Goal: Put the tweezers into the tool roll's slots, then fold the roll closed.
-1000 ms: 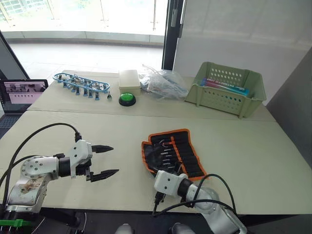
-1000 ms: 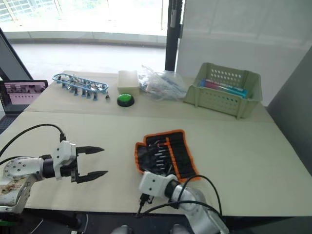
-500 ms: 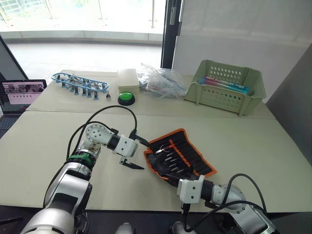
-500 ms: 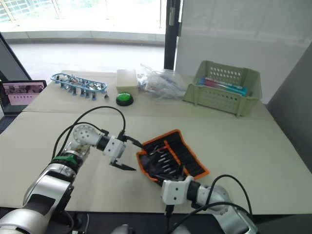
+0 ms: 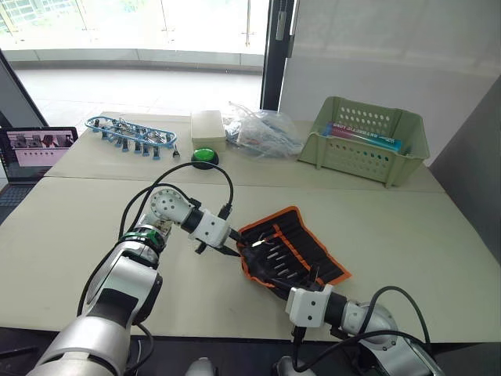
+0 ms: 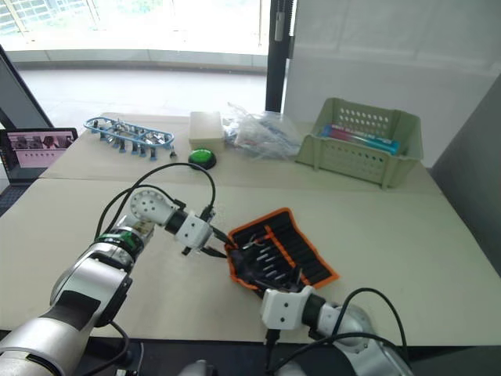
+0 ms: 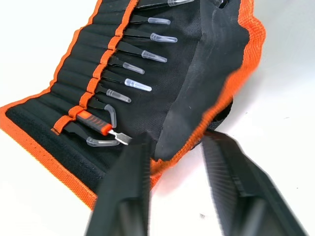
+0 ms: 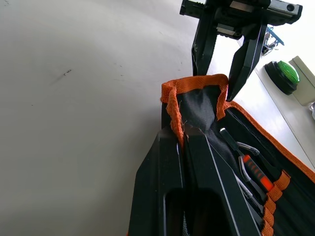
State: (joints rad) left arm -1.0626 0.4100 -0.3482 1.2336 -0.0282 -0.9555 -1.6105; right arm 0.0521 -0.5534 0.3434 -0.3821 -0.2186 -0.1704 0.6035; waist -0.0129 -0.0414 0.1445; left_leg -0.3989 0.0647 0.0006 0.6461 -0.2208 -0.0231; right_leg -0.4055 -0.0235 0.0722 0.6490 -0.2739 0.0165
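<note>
On table: tool roll (image 5: 291,252) (flap pinched).

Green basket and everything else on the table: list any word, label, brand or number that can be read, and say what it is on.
Flat box in the green basket: white lettering along its blue edge, too small to read.
Laptop screen: picture thumbnails, no text legible.
Green button, cream box, plastic bag, blue rack: no lettering to be seen.
Tool roll and tweezers: no brand or label visible.

Left hand (image 7: 174,162) agape; right hand (image 8: 183,133) clamped.
</note>
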